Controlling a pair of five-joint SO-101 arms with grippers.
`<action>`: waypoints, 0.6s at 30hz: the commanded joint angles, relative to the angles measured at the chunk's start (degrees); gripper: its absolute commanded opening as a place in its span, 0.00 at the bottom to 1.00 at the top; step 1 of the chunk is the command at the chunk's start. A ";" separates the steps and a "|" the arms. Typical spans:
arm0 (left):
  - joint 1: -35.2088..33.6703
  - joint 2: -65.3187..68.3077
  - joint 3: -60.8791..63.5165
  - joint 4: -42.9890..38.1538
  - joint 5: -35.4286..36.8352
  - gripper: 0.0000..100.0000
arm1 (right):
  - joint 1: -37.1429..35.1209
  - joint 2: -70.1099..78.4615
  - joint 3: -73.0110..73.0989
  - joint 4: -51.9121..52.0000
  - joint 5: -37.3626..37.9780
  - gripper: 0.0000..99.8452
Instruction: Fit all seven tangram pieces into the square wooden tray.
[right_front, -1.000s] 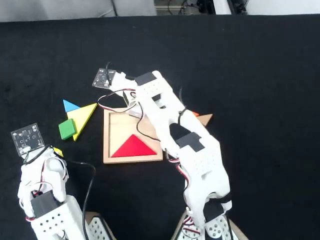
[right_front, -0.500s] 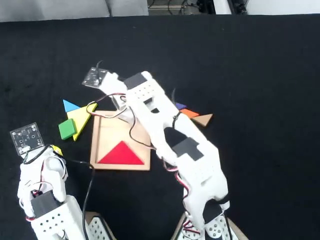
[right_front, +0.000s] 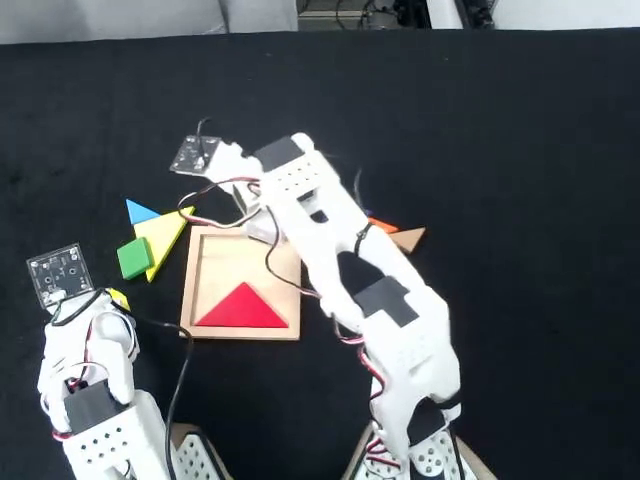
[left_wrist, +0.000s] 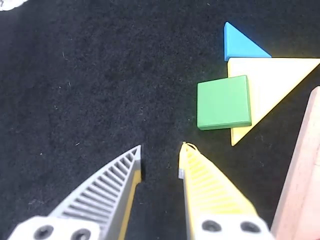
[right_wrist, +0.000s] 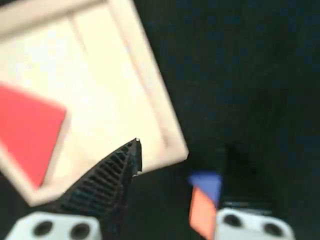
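With left end effector (left_wrist: 161, 146) and right end effector (right_wrist: 182, 148) spread, only the red triangle (right_front: 243, 308) was seated in the tray (right_front: 240, 334); six were outstanding.

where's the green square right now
In the high view the green square lies on the left, just left of the wooden tray, against the yellow triangle and near the blue triangle.

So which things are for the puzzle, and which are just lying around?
For the puzzle: square wooden tray, red triangle, yellow triangle, green square, blue triangle, orange piece, tan triangle.
Just there: black table cloth, dark cables behind the table.
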 joint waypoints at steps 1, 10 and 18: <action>0.84 -0.53 1.10 -0.97 0.00 0.14 | 1.32 -10.42 -2.86 8.70 1.67 0.08; 0.40 -0.53 1.10 -2.55 -0.09 0.13 | -0.44 -37.49 9.71 13.63 -2.46 0.01; 4.44 -0.53 -0.31 -2.81 -5.01 0.13 | 6.77 -60.44 50.42 -15.21 -13.54 0.01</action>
